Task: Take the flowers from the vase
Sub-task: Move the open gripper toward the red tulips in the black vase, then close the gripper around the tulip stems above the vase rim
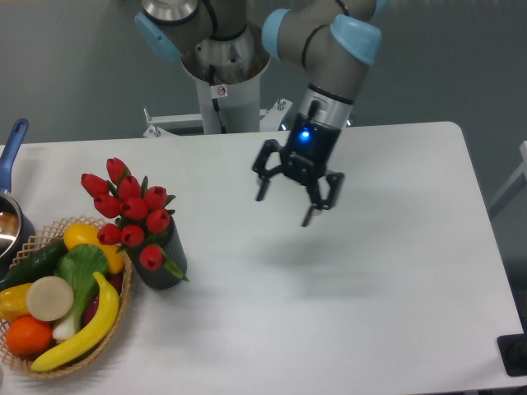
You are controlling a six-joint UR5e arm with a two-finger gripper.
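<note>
Hung above the white tabletop with fingers spread wide and holding nothing: the claw, a blue light lit on its wrist. Stood well apart at its 8 o'clock: the red flowers, upright in the dark vase, pressed against a wicker basket of fruit and vegetables.
</note>
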